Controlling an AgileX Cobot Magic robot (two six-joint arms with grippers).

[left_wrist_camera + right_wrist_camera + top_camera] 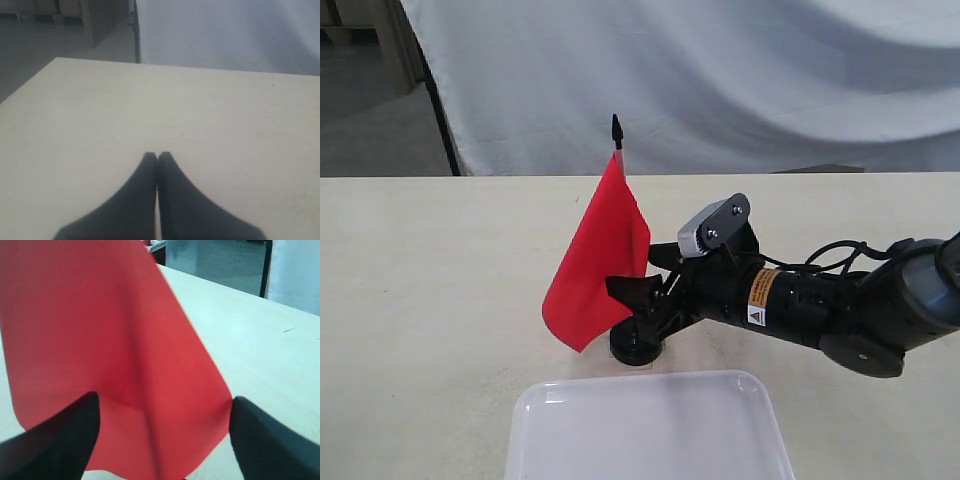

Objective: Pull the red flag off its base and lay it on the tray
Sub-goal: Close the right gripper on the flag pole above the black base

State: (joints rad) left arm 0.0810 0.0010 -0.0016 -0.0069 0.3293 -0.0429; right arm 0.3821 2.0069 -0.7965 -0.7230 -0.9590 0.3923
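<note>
The red flag (597,265) stands upright in its small black base (636,348) near the table's middle, its stick's black tip (617,128) pointing up. My right gripper (642,283) is open at the lower part of the flag, just above the base, one finger on each side. In the right wrist view the red cloth (110,350) fills the gap between my wide-apart fingers (55,440). The white tray (648,430) lies in front of the base at the near edge. My left gripper (157,156) is shut on nothing above bare table and does not show in the exterior view.
A pale wooden table (430,290) carries everything. A white cloth backdrop (720,80) hangs behind its far edge. The right arm (840,305) stretches in low from the right side.
</note>
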